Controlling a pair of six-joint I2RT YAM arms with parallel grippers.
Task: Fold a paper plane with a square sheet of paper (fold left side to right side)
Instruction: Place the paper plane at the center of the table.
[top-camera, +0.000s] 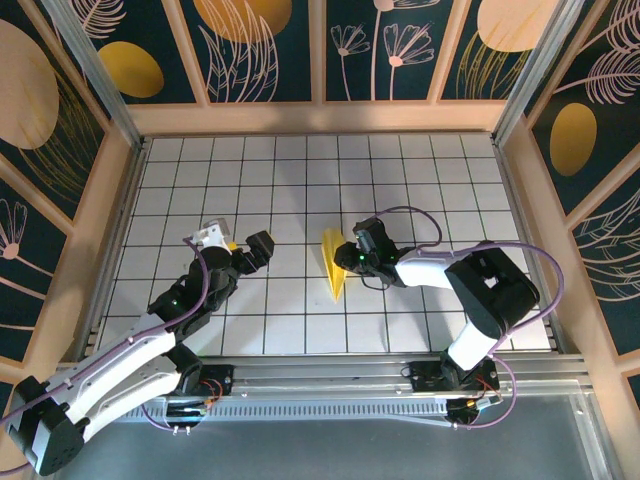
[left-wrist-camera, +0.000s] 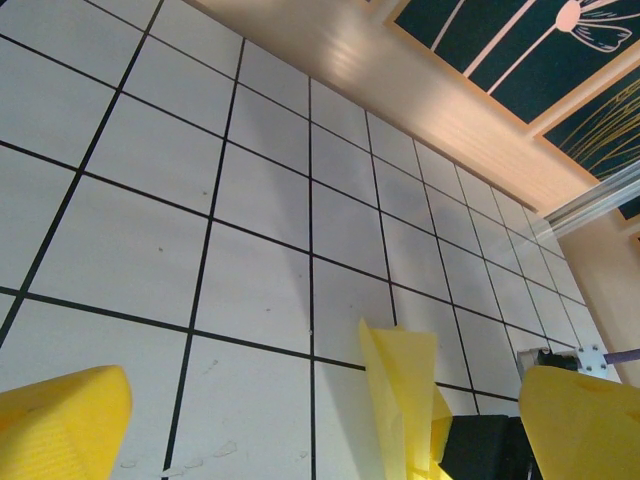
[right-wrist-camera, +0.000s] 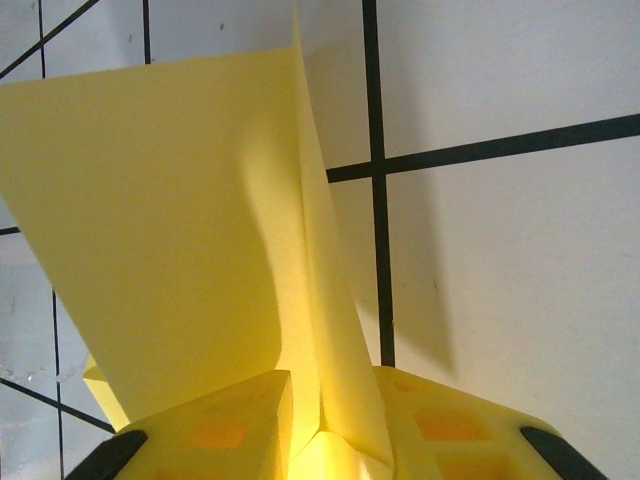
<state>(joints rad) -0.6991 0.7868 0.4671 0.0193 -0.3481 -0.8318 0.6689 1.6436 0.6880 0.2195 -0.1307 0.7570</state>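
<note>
My right claw (top-camera: 352, 256) sits low over the middle of the table (top-camera: 420, 170), right up against the paper (top-camera: 333, 262). The paper lies near the centre as a narrow yellow wedge, pointing toward my bases. From my right wrist I see one flap standing steeply and a thinner one leaning over my right pad (right-wrist-camera: 450, 430), with the ridge between them down in the gap of my jaws. The pads are a little apart. Whether they bite the ridge or merely flank it, I cannot tell.

My left claw (top-camera: 240, 248) is spread as wide as it goes and holds nothing. It is off to the left, well clear of the paper.

My worries, as I judge them:
- The fold looks soft, not creased flat, so the flaps may spring open once nothing squeezes them.
- The leaning flap touches my pad. If I pull away, it could catch and drag the whole sheet askew.
- Nothing pins the paper, and thin paper should slide easily on smooth tiles — a nudge would turn it off the grid lines.
- If I close again slightly off the ridge, I would set a second, crooked crease — hard to undo.
</note>
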